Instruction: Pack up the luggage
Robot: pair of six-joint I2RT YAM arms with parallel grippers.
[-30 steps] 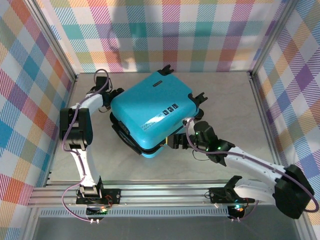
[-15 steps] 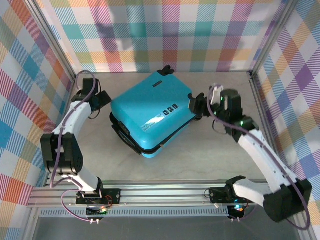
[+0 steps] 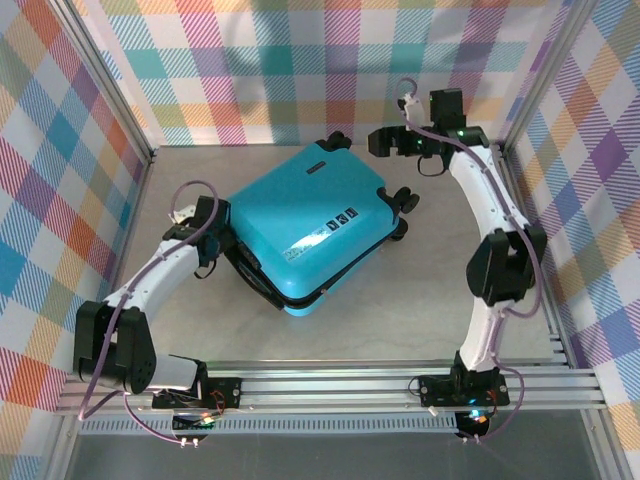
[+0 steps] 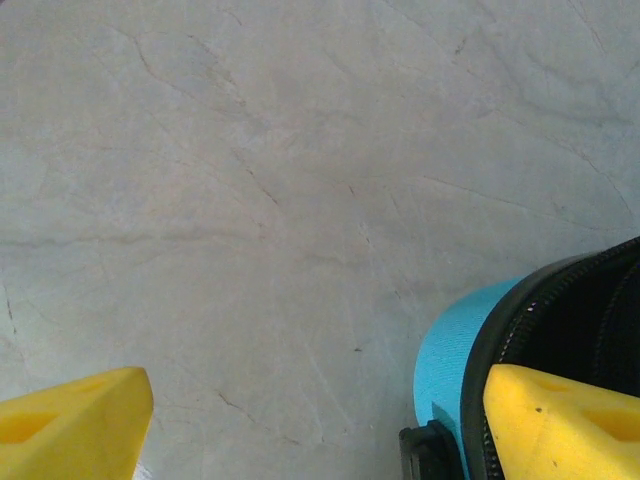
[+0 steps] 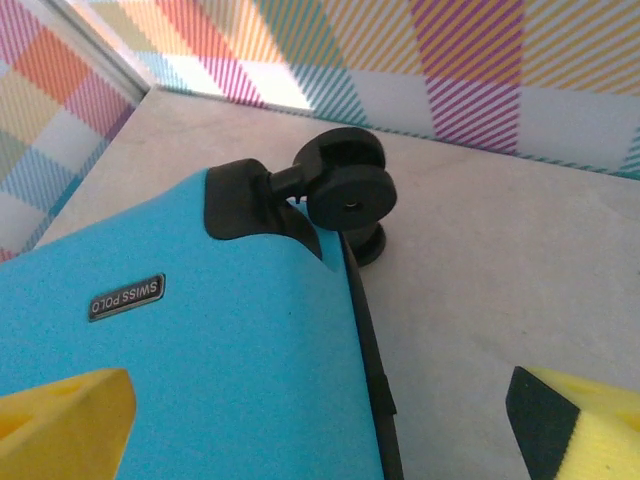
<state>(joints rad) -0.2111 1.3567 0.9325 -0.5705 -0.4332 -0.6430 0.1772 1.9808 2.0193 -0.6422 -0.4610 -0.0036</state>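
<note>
Luggage [image 3: 300,225] on marbled tabletop [image 3: 410,310], plaid walls [image 3: 350,70]

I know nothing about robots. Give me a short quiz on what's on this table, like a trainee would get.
1. True or false: the turquoise suitcase lies with its lid flung wide open.
2. Which gripper is nearer the suitcase's far wheel? A) left gripper B) right gripper
3. What does the small label on the shell read?
Key: 1 false, the two shells lie together. 2 B. 3 SWISS POLO.
</note>
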